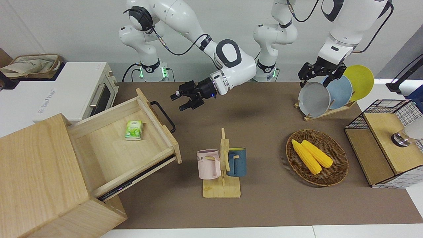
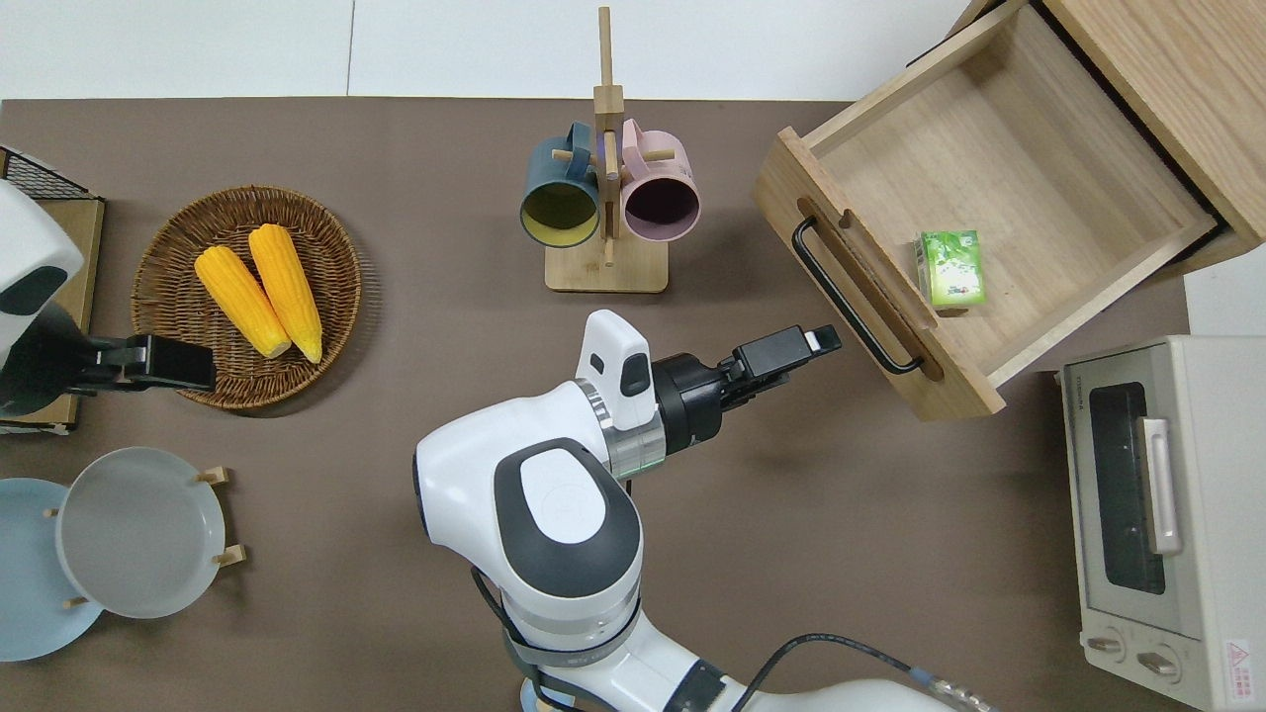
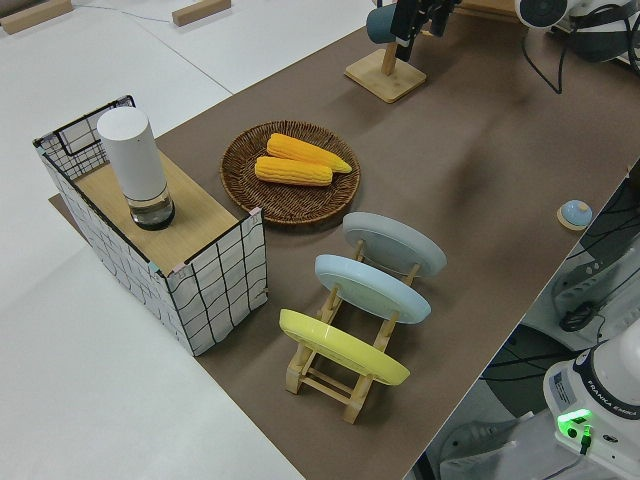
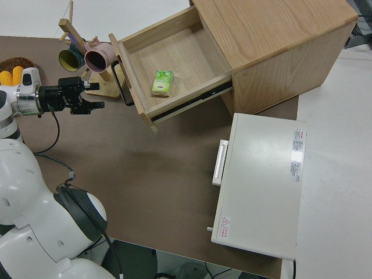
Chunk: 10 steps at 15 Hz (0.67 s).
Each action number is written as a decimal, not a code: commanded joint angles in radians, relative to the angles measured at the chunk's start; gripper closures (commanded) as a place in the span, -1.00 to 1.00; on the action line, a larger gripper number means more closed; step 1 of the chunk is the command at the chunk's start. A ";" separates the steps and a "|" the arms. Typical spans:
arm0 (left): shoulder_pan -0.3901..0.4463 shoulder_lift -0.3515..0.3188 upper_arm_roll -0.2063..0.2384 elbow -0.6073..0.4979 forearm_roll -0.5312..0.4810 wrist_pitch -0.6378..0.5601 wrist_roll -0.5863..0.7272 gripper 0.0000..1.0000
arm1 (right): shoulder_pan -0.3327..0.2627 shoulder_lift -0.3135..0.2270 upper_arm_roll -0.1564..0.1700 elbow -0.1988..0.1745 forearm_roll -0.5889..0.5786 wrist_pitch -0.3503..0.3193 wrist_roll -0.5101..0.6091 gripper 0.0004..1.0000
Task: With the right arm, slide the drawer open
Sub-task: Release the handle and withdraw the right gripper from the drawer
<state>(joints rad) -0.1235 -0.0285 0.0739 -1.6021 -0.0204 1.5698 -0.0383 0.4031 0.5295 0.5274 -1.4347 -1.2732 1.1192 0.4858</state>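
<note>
The drawer point(image 1: 109, 148) stands pulled far out of the pale-wood cabinet point(image 1: 36, 172) at the right arm's end of the table. Its black bar handle point(image 1: 163, 116) faces the table's middle. A small green box point(image 1: 134, 130) lies inside the drawer point(image 2: 1048, 168). My right gripper point(image 1: 177, 102) hangs open and holds nothing. It is apart from the handle point(image 2: 851, 297), a short way toward the table's middle, over bare table. In the right side view the gripper point(image 4: 96, 96) points at the handle point(image 4: 122, 84) with a gap between them. The left arm is parked with its gripper point(image 1: 315, 79) open.
A wooden mug rack point(image 2: 605, 267) with a blue and a pink mug stands beside the drawer, farther from the robots than my right gripper. A white toaster oven point(image 2: 1157, 514) sits next to the cabinet. Toward the left arm's end are a wicker basket point(image 2: 168, 257) with corn, a plate rack point(image 1: 325, 110) and a wire-grid box point(image 1: 380, 145).
</note>
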 commanded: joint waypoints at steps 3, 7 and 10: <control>-0.002 -0.008 0.003 0.002 0.013 -0.013 0.001 -0.99 | -0.013 -0.084 -0.016 0.107 0.275 0.100 -0.027 -0.97; -0.002 -0.008 0.003 0.002 0.013 -0.013 0.001 -0.99 | -0.049 -0.196 -0.128 0.137 0.490 0.191 -0.154 -0.97; -0.002 -0.008 0.003 0.002 0.013 -0.013 0.001 -1.00 | -0.117 -0.253 -0.141 0.134 0.613 0.229 -0.168 -0.97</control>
<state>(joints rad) -0.1235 -0.0285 0.0739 -1.6021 -0.0204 1.5698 -0.0383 0.3494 0.3296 0.3900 -1.2846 -0.7756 1.2979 0.3468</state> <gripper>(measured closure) 0.000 0.013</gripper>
